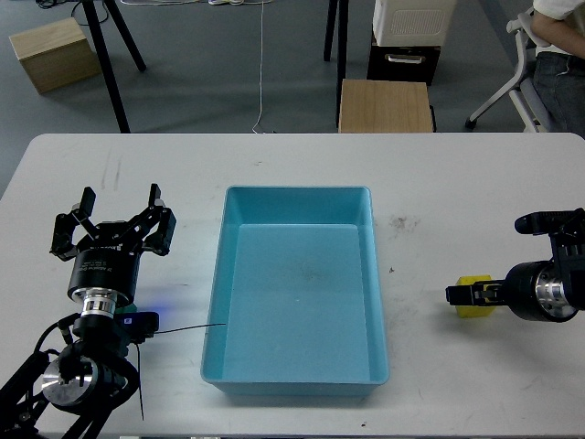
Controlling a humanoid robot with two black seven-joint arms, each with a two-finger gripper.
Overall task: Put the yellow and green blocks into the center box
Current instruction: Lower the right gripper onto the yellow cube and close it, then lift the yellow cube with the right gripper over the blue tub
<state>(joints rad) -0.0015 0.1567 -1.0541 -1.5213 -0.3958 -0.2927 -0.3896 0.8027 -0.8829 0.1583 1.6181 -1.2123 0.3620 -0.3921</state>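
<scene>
Left hand (120,206): hovers over the tabletop (110,155) near its left edge, fingers spread wide and gripping nothing; no block lies under it.

Green block: not to be seen anywhere on the tabletop or in the tray; where it sits cannot be told from this view.

Center box (297,384): a shallow light-blue plastic tray with rounded corners and a raised rim, lying in the middle of the tabletop, its long side running from the near edge toward the far edge. Its floor shows bare apart from a few faint specks. Judged stiff, light and smooth; a cube let go low over it should settle rather than bounce out.

Yellow block (474,308): a small bright cube on the tabletop toward the right edge, well apart from the tray. It looks rigid, light and flat-faced, likely a little slick; two opposite side faces, taken near mid-height, seem the sound hold.

Right hand (454,294): reaches in from the right edge, lying low with its dark fingertips at the yellow block; whether it is clamped on the cube or merely set around it cannot be told.

Writing and labels: none readable. No mark can be made out on the yellow block, and the tray, the tan wooden boxes (53,53) on the floor beyond and the arms carry no legible brand.
</scene>
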